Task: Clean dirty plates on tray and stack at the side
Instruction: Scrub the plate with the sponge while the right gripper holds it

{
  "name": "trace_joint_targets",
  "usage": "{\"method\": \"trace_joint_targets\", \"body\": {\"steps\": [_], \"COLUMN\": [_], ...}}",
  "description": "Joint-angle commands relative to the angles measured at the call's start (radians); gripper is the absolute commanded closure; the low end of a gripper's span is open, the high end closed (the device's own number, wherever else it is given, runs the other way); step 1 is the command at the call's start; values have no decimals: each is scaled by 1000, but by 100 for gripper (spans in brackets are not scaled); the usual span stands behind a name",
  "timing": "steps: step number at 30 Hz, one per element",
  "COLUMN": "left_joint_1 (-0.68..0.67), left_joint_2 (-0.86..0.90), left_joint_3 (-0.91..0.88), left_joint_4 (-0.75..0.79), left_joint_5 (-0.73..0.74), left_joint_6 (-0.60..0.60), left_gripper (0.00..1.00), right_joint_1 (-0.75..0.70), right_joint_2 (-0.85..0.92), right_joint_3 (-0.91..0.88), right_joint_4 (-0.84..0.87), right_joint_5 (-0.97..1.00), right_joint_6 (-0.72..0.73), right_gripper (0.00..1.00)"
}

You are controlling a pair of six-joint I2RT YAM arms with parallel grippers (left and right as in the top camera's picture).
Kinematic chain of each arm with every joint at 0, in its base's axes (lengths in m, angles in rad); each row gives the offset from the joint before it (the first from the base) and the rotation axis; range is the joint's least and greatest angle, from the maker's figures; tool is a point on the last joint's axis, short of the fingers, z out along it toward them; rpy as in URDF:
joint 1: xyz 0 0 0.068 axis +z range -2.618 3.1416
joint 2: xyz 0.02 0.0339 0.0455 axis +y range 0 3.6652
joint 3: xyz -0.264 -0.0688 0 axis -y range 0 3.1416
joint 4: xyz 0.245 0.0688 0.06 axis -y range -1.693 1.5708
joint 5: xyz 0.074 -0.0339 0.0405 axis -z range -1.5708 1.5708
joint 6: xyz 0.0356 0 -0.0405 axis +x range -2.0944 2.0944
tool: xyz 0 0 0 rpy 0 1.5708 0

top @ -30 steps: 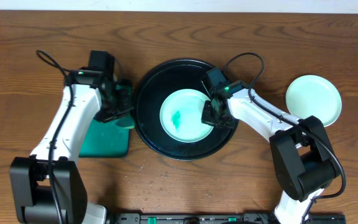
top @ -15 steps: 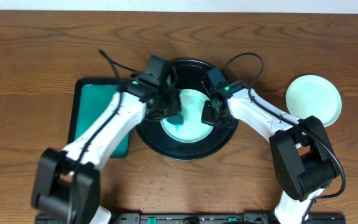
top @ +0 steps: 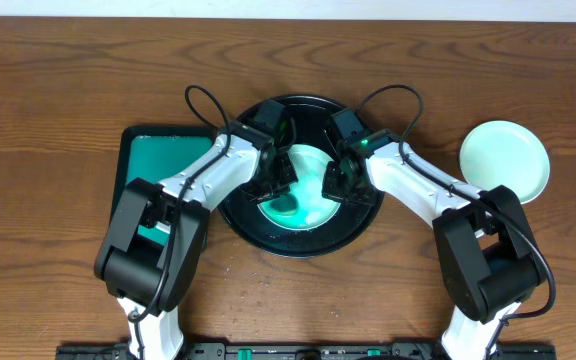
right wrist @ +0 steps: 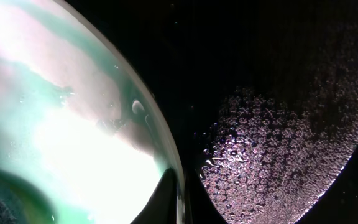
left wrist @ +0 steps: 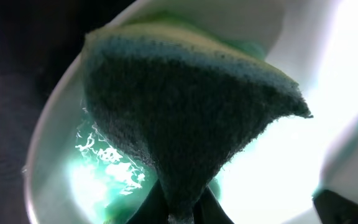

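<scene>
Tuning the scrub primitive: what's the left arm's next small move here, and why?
Probably sweep the sponge, pinched in the left gripper, across the teal smear: the sponge is low over the plate with wet teal beside it, and the right gripper clamps the plate's rim on the tray, steadying it.

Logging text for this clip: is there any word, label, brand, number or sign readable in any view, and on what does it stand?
No readable text in any view.
The smeared plate, black tray, side plate, green tray and sponge: no markings visible.
The rail at the bottom edge of the overhead view: small green and white marks, too small to read.
</scene>
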Motion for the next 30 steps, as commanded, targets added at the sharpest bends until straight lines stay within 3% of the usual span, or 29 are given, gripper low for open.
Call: {"method": "trace_joint_targets", "body": {"steps": [1,6,10,18,30], "left_joint_1": [-40,-86,-95,-3,189], "left_joint_2": [123,123,124,124,123], "left_joint_3": [-26,-26,-26,-26,0], "left_joint_4": [81,178,226,274,56], "left_joint_5": [247,385,389,121,-231], "left_joint_6": [-8,-3,-6,33,137], "left_gripper": [92,93,93,93,93], "right_joint_1": [11,11,11,11,11], "right_joint_2": [56,56,56,56,56], "right_joint_3": [-19,-19,-19,-19,-19], "right_joint_4": [0,0,-1,-44,-68], "right_joint_5": [-71,-72,-72,-72,-72], "right_joint_6": [-29,-28,-28,-27,-24], "right_gripper": [98,99,99,98,98]}}
